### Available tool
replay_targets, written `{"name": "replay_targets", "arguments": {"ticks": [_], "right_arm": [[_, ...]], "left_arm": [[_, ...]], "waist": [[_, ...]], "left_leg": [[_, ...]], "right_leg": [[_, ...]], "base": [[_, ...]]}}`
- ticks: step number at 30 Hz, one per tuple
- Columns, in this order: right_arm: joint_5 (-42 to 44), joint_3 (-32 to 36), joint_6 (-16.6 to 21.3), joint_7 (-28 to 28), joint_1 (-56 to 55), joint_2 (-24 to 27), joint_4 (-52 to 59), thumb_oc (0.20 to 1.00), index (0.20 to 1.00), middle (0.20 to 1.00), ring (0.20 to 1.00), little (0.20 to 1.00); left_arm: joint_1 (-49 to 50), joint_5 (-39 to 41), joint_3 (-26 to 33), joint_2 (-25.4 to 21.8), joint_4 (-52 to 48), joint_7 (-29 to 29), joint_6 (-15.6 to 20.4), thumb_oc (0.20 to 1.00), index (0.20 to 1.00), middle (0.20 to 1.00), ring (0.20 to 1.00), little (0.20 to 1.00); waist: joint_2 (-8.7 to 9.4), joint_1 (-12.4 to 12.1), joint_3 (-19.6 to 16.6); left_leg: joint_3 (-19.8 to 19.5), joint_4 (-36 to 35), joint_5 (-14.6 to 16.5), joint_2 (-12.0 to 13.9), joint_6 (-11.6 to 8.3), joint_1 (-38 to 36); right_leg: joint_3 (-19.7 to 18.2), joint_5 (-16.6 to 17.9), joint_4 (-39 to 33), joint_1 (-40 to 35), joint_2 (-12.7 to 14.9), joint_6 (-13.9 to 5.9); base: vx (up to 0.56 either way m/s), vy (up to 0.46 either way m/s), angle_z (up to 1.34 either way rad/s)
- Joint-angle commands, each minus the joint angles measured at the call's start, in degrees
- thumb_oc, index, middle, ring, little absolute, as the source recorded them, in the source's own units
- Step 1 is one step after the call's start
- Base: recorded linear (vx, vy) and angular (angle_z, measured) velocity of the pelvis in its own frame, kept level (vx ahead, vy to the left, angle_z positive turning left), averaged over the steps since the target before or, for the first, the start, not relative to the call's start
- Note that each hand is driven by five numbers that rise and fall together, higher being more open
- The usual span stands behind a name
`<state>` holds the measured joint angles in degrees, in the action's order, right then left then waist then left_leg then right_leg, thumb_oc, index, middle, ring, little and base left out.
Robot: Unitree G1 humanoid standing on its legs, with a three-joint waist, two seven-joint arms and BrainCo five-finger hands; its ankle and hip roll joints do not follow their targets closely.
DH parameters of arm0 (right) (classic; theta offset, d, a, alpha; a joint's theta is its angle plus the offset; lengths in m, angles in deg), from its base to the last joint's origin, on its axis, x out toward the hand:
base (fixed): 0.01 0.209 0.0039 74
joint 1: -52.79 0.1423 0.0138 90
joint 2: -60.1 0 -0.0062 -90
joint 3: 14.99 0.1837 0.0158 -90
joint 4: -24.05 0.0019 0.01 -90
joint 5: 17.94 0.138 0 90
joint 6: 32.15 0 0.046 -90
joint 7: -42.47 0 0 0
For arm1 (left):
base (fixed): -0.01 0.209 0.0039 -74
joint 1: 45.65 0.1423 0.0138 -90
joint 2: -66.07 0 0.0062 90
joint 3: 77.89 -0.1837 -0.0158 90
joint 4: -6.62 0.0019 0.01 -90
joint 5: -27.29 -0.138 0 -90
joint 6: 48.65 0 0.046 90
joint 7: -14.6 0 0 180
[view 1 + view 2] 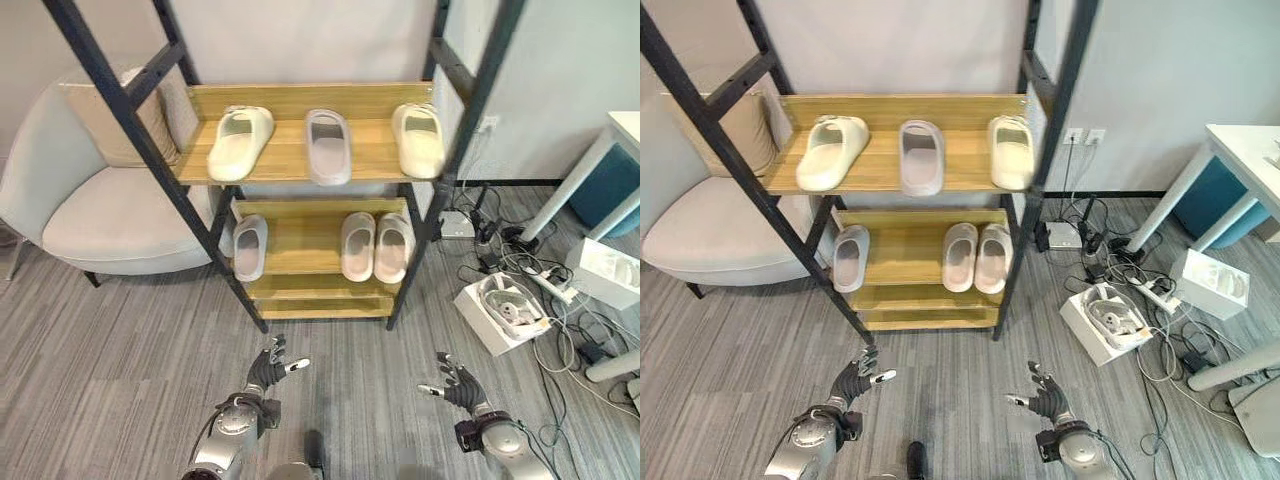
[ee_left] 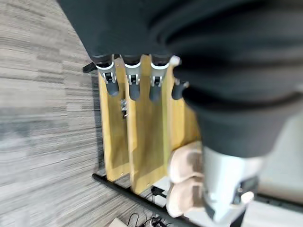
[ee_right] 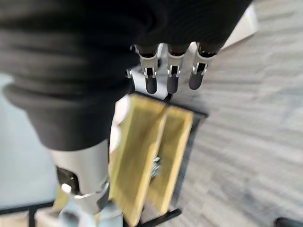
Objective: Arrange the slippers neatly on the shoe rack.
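A black-framed shoe rack [image 1: 300,150] with wooden shelves stands ahead. Its upper shelf holds a cream slipper [image 1: 240,141] at left, a grey slipper [image 1: 328,145] in the middle and a cream slipper [image 1: 420,138] at right. The lower shelf holds a lone grey slipper [image 1: 250,246] at left and a pink pair [image 1: 375,246] side by side at right. My left hand [image 1: 266,370] and right hand [image 1: 455,382] hover low over the floor in front of the rack, fingers straight, holding nothing.
A pale armchair [image 1: 110,200] with a cushion stands left of the rack. Cables, a power strip [image 1: 545,280] and open white boxes [image 1: 500,310] lie on the floor at right. A white table leg [image 1: 575,185] rises at far right.
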<state>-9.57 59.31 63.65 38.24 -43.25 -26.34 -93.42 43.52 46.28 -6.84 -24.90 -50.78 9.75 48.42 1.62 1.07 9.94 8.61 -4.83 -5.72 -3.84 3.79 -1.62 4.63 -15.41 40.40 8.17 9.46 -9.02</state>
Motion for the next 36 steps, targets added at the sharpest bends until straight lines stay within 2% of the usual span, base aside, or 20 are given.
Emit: {"name": "replay_targets", "arguments": {"ticks": [1,3,4,5,7,9,10,12,13,14,15,16,17,19,22,29,30,31,34,36], "right_arm": [[-0.2,0.4,1.8,0.2,1.4,0.2,2.3,1.0,1.0,1.0,1.0,1.0],[0.0,0.4,1.8,0.1,1.5,0.3,2.4,1.0,1.0,1.0,1.0,1.0],[0.2,0.1,1.8,-0.1,1.7,0.5,2.2,1.0,1.0,1.0,1.0,1.0],[0.3,-0.1,1.8,-0.4,1.9,0.7,1.3,1.0,1.0,1.0,1.0,1.0],[-0.2,-0.4,1.7,-0.1,1.2,0.7,2.1,1.0,1.0,1.0,1.0,1.0],[-0.1,-0.5,1.9,0.3,0.8,1.0,2.5,1.0,1.0,1.0,1.0,1.0],[0.4,-0.9,2.2,0.5,0.6,1.5,2.7,1.0,1.0,1.0,1.0,1.0],[0.5,-1.0,2.1,0.5,1.0,2.5,2.3,1.0,1.0,1.0,1.0,1.0],[0.5,-0.9,2.0,0.3,1.0,3.0,2.1,1.0,1.0,1.0,1.0,1.0],[0.2,-0.6,1.7,0.4,0.6,3.6,2.1,1.0,1.0,1.0,1.0,1.0],[0.2,-0.6,1.7,0.4,0.6,3.6,2.1,1.0,1.0,1.0,1.0,1.0],[0.2,-0.3,1.7,0.3,0.3,3.9,2.0,1.0,1.0,1.0,1.0,1.0],[0.4,0.3,1.7,-0.3,0.5,4.2,2.0,1.0,1.0,1.0,1.0,1.0],[-0.1,0.1,1.6,-0.2,0.5,4.2,1.1,1.0,1.0,1.0,1.0,1.0],[-1.0,0.3,1.5,0.0,-0.3,3.8,1.1,1.0,1.0,1.0,1.0,1.0],[-4.4,-0.4,1.2,1.1,-0.6,3.4,1.6,1.0,1.0,1.0,1.0,1.0],[-12.7,-2.7,1.3,1.5,1.0,6.2,6.4,1.0,1.0,1.0,1.0,1.0],[-15.9,-3.6,1.8,1.9,1.6,7.4,9.5,1.0,1.0,1.0,1.0,1.0],[-22.0,-5.0,3.5,3.1,2.6,10.8,20.6,1.0,1.0,1.0,1.0,1.0],[-23.7,-3.6,5.3,3.6,2.3,12.7,32.9,1.0,1.0,1.0,1.0,1.0]], "left_arm": [[-1.0,-0.9,2.2,-0.8,-4.4,0.1,2.4,1.0,1.0,1.0,1.0,1.0],[-1.2,-0.7,2.1,-0.9,-4.5,0.0,2.5,1.0,1.0,1.0,1.0,1.0],[-1.6,-0.2,2.0,-0.8,-4.5,-0.2,2.6,1.0,1.0,1.0,1.0,1.0],[-2.0,0.0,1.7,-0.8,-4.2,-0.6,2.7,1.0,1.0,1.0,1.0,1.0],[-1.6,0.0,1.8,-0.9,-5.0,0.1,2.6,1.0,1.0,1.0,1.0,1.0],[-1.3,0.2,2.1,-0.7,-4.8,0.0,2.7,1.0,1.0,1.0,1.0,1.0],[-1.1,1.8,2.2,-0.3,-5.3,0.4,2.8,1.0,1.0,1.0,1.0,1.0],[-1.6,2.5,1.9,0.0,-5.0,0.3,2.8,1.0,1.0,1.0,1.0,1.0],[-1.8,2.8,1.8,0.4,-4.6,-0.1,2.8,1.0,1.0,1.0,1.0,1.0],[-1.4,2.8,1.8,0.7,-4.5,0.1,2.8,1.0,1.0,1.0,1.0,1.0],[-1.4,2.8,1.8,0.7,-4.5,0.1,2.8,1.0,1.0,1.0,1.0,1.0],[-1.1,2.7,1.7,0.8,-4.4,0.1,2.8,1.0,1.0,1.0,1.0,1.0],[-1.3,2.5,1.3,0.9,-4.0,0.0,2.3,1.0,1.0,1.0,1.0,1.0],[-1.1,2.4,1.5,0.9,-3.4,0.0,2.5,1.0,1.0,1.0,1.0,1.0],[0.1,2.2,1.5,0.9,-3.5,0.1,2.4,1.0,1.0,1.0,1.0,1.0],[1.2,0.9,2.7,-0.5,-3.9,1.1,2.2,1.0,1.0,1.0,1.0,1.0],[1.2,-0.2,3.0,-0.9,-4.2,1.6,2.1,1.0,1.0,1.0,1.0,1.0],[1.0,-0.7,3.1,-0.9,-4.1,1.8,2.2,1.0,1.0,1.0,1.0,1.0],[0.3,-1.3,3.3,-0.8,-3.3,1.8,2.8,1.0,1.0,1.0,1.0,1.0],[-0.3,-1.0,3.4,-0.5,-3.3,1.2,3.3,1.0,1.0,1.0,1.0,1.0]], "waist": [[0.2,-0.4,1.6],[0.08,0.0,1.8],[0.4,0.4,1.9],[0.53,0.9,2.1],[1.17,1.0,1.5],[1.39,0.8,0.7],[1.44,0.4,0.8],[1.63,0.1,1.6],[1.65,0.1,1.8],[1.46,0.0,1.2],[1.49,0.0,1.3],[1.34,-0.1,1.0],[0.94,-0.5,1.2],[0.28,-0.4,0.7],[-0.36,-0.1,-0.2],[0.38,-0.9,-0.8],[0.77,-1.4,-0.9],[0.85,-1.6,-1.0],[1.13,-1.3,-1.1],[1.29,-0.6,-1.2]], "left_leg": [[1.3,5.9,6.7,5.5,-3.79,0.6],[1.0,5.2,6.8,5.7,-4.05,-0.4],[0.8,4.3,7.4,5.6,-4.58,-1.8],[0.7,4.3,7.8,6.0,-5.03,-2.6],[0.1,5.0,8.6,6.5,-5.67,-3.2],[-0.3,6.7,8.8,7.3,-6.68,-3.2],[-1.1,11.4,8.2,8.4,-7.89,-2.1],[-2.6,18.8,6.1,8.6,-8.93,1.5],[-3.1,19.8,5.4,9.0,-9.17,3.3],[-1.8,15.4,5.9,10.1,-8.87,3.2],[-1.8,15.2,5.8,10.0,-8.86,3.0],[-1.4,12.9,4.7,10.6,-9.0,3.5],[-0.5,9.6,1.9,11.9,-9.53,5.6],[-0.4,6.4,1.7,12.0,-9.61,4.0],[0.1,4.0,2.2,11.4,-9.47,0.8],[1.3,3.1,4.9,9.4,-8.07,-2.3],[1.2,3.0,5.7,9.0,-7.63,-2.7],[1.2,3.0,5.8,8.9,-7.52,-2.8],[1.6,2.7,6.2,8.7,-7.29,-3.2],[2.1,2.2,6.5,8.8,-7.07,-3.8]], "right_leg": [[0.4,13.0,-21.1,-5.0,0.0,-0.2],[1.6,12.7,-24.1,-4.9,-0.5,0.16],[2.8,13.7,-30.8,-3.4,-1.2,0.27],[3.1,14.2,-33.7,-3.4,-1.3,0.25],[2.1,14.9,-37.5,-5.5,-1.7,0.14],[2.6,15.2,-39.9,-8.0,-2.5,0.94],[3.4,14.5,-40.5,-9.9,-3.3,1.95],[4.2,13.8,-40.2,-11.1,-3.2,3.09],[5.1,13.1,-40.4,-11.9,-3.1,3.44],[6.1,12.2,-41.2,-13.3,-3.1,3.37],[6.1,12.1,-41.2,-13.4,-3.1,3.36],[6.5,11.7,-41.4,-14.0,-3.0,3.21],[7.0,10.8,-40.8,-14.5,-3.0,3.32],[6.9,10.1,-40.4,-14.6,-3.4,2.96],[6.3,10.1,-40.7,-15.8,-3.0,2.48],[5.4,10.6,-40.7,-16.7,-1.1,1.01],[5.3,10.9,-40.9,-16.6,-0.8,0.62],[5.3,10.9,-41.1,-16.6,-0.7,0.48],[4.9,11.2,-41.6,-16.5,-0.6,0.1],[4.4,11.6,-42.0,-16.3,-0.7,-0.16]], "base": [[0.17,-0.089,0.27],[0.15,-0.121,0.14],[0.2,-0.187,0.09],[0.2,-0.186,0.01],[0.22,-0.268,0.08],[0.22,-0.309,0.26],[0.11,-0.223,0.06],[0.1,-0.201,0.3],[0.16,-0.072,0.43],[0.15,-0.035,0.26],[0.16,0.015,0.21],[0.15,0.039,0.2],[0.14,0.038,0.25],[0.15,0.073,0.13],[0.19,0.141,-0.32],[0.1,0.121,0.07],[0.03,0.062,0.14],[0.03,0.079,0.06],[0.0,0.039,-0.1],[-0.01,0.04,-0.22]]}}
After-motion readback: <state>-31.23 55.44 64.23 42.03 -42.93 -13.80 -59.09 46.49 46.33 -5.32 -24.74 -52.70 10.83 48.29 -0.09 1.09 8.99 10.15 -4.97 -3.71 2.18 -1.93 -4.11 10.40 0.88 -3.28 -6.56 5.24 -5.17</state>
